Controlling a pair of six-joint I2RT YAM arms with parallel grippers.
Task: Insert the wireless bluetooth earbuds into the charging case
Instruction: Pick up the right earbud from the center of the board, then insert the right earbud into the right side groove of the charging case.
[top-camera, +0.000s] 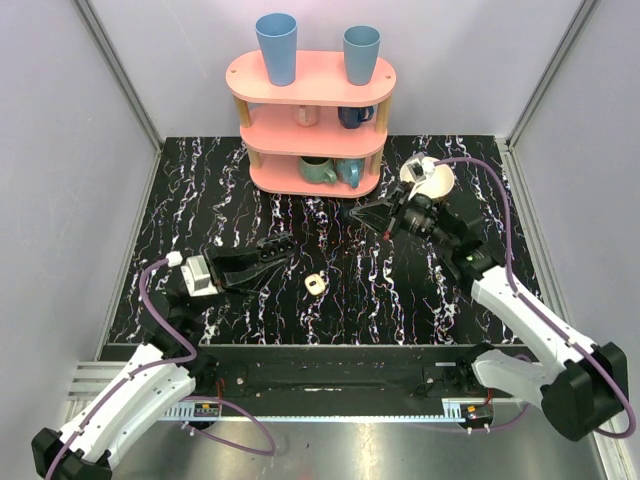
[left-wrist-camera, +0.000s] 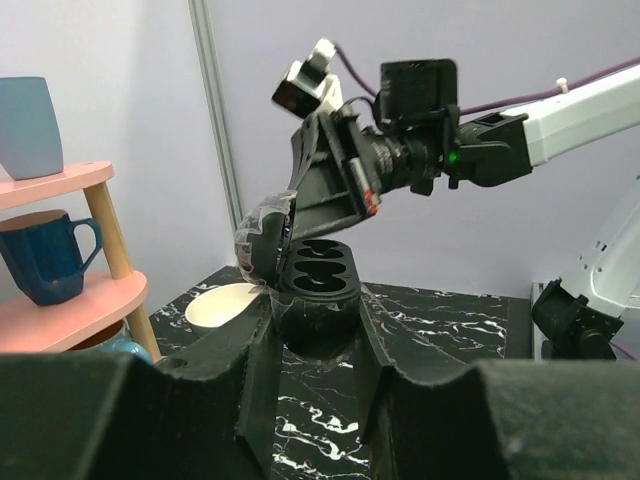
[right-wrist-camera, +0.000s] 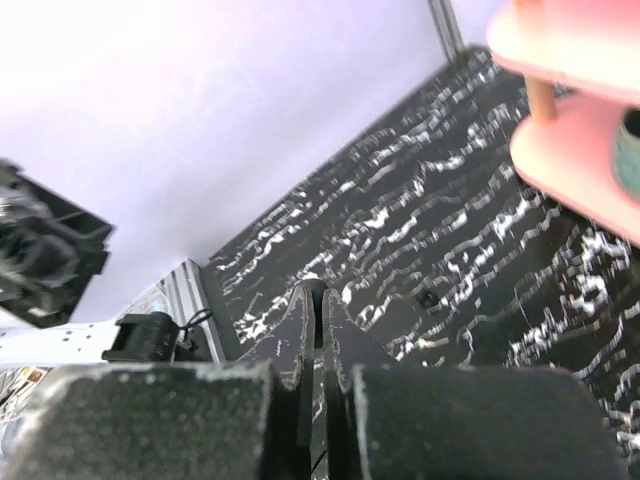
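My left gripper (top-camera: 275, 248) (left-wrist-camera: 315, 325) is shut on the black charging case (left-wrist-camera: 318, 285) with a row of oval hollows and a raised lid (left-wrist-camera: 262, 235), held just above the table at the left. A small cream-white thing lies on the marbled table between the arms, apart from both grippers. My right gripper (top-camera: 362, 213) (left-wrist-camera: 300, 200) (right-wrist-camera: 322, 292) hangs above the table right of centre, pointing left. Its jaws are shut, with a small black earbud between them.
A pink three-tier shelf (top-camera: 312, 110) with blue cups and mugs stands at the back centre. A round cream bowl (top-camera: 425, 175) (left-wrist-camera: 225, 305) sits behind the right gripper. Walls and metal posts close in the table's left, right and back sides.
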